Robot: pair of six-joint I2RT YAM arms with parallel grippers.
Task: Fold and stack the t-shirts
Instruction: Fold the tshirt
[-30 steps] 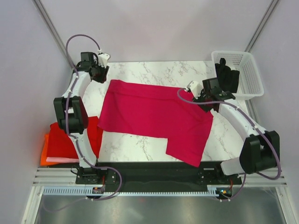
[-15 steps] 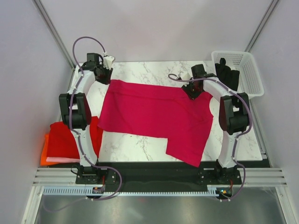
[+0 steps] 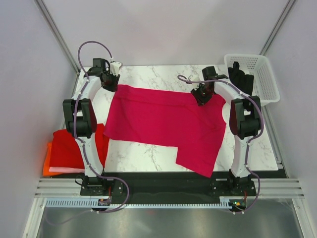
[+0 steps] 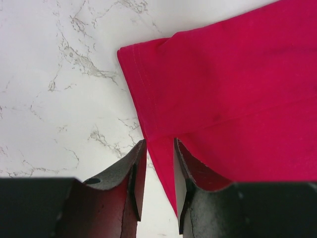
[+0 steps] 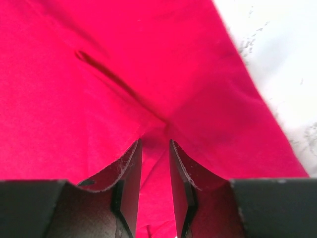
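Observation:
A raspberry-crimson t-shirt (image 3: 163, 121) lies spread on the marble table (image 3: 163, 74). My left gripper (image 3: 110, 82) sits low at the shirt's far left corner. In the left wrist view its gripper (image 4: 158, 148) has the jaws a narrow gap apart, and the shirt's hemmed edge (image 4: 148, 124) runs between them. My right gripper (image 3: 202, 96) is at the shirt's far edge on the right. In the right wrist view its gripper (image 5: 154, 146) also has a narrow gap, with creased crimson cloth (image 5: 124, 84) under and between the jaws. A red shirt (image 3: 69, 144) lies on an orange one (image 3: 47, 166) at the left.
A white lattice basket (image 3: 260, 64) stands at the far right corner with a dark item (image 3: 241, 79) in it. The red and orange shirts lie beside the table's left edge. Grey walls enclose the table on three sides.
My right arm has swung left from the table's right side to the shirt's far edge. My left gripper has shifted slightly right onto the shirt's far left corner. The shirt has not moved.

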